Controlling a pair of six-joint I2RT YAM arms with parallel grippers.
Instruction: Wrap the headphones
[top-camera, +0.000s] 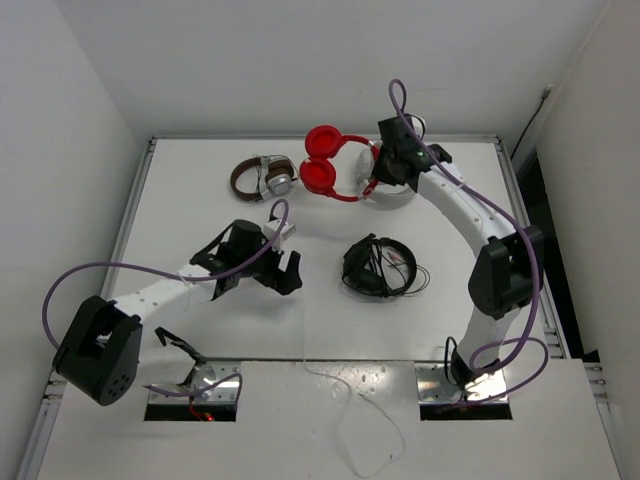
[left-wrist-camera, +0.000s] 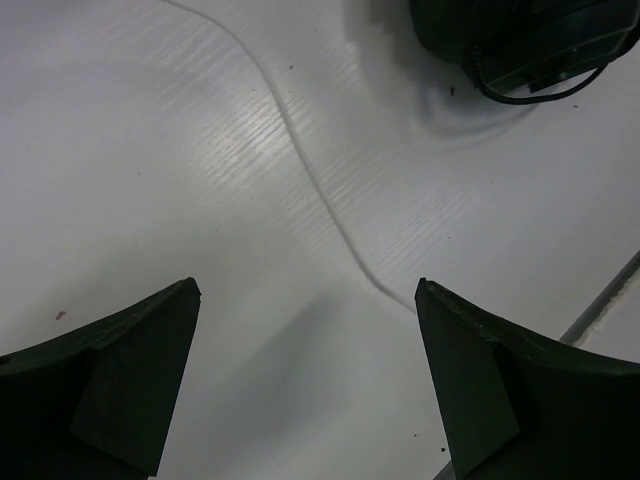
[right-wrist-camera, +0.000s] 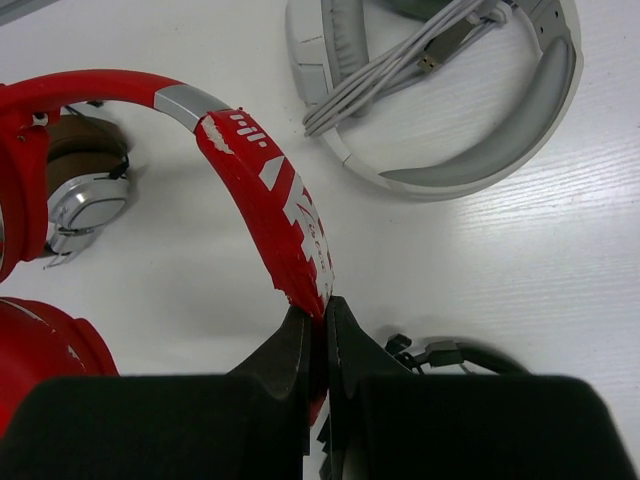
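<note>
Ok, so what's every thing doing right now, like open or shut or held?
red headphones: gripped at the headband.
white cable: loose, not wrapped.
right gripper: shut on red headphones.
left gripper: open, empty, over the white cable.
black headphones: lying free.
brown-and-silver headphones: lying free.
white headphones: lying free, grey cord bundled inside.

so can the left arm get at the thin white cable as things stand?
Probably yes: the left pincer is open right above the thin white cable, which lies on the table between its fingers; the black headphones sit clear.
</note>
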